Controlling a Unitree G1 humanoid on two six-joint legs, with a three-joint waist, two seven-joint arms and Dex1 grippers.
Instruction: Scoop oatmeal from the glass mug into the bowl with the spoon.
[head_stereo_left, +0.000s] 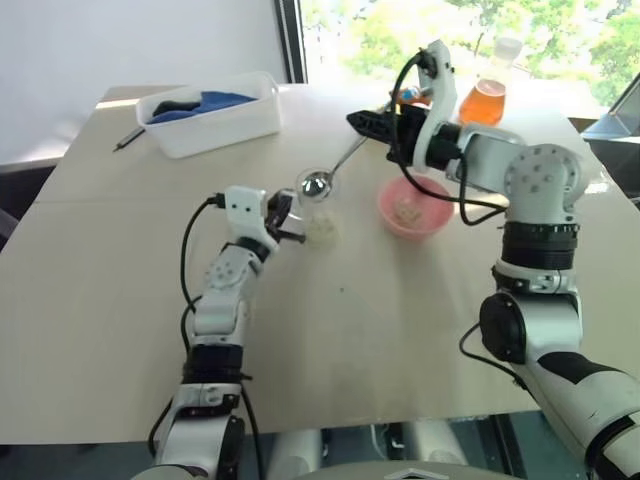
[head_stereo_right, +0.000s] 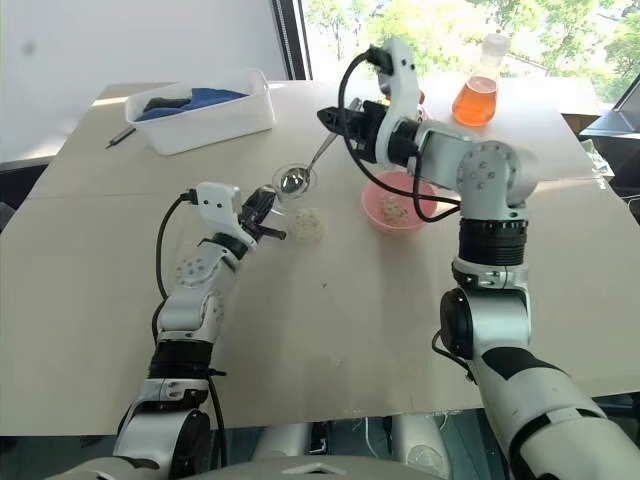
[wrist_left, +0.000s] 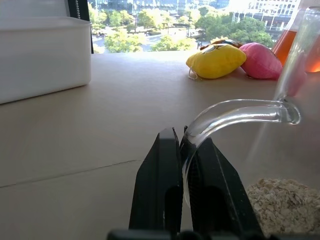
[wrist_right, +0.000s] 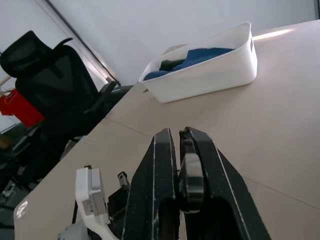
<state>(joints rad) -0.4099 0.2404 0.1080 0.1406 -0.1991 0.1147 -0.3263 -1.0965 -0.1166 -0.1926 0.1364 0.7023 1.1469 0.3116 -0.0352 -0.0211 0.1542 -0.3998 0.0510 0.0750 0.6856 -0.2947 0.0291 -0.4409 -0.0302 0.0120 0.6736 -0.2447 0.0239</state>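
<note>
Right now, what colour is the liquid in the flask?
Orange; the flask shows best in the right eye view.

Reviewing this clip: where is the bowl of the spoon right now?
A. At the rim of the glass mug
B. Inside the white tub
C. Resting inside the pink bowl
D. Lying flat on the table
A. The right gripper holds the spoon by its handle, and the spoon's shiny rounded end sits at the rim of the glass mug, which the left gripper pinches by its handle; the pink bowl stands apart from it.

On the surface (head_stereo_left: 400, 330) before me, the glass mug (head_stereo_left: 318, 205) stands just left of the bowl (head_stereo_left: 414, 208). The tub (head_stereo_left: 213, 113) sits behind to my left, the flask (head_stereo_left: 484, 95) behind to my right.
</note>
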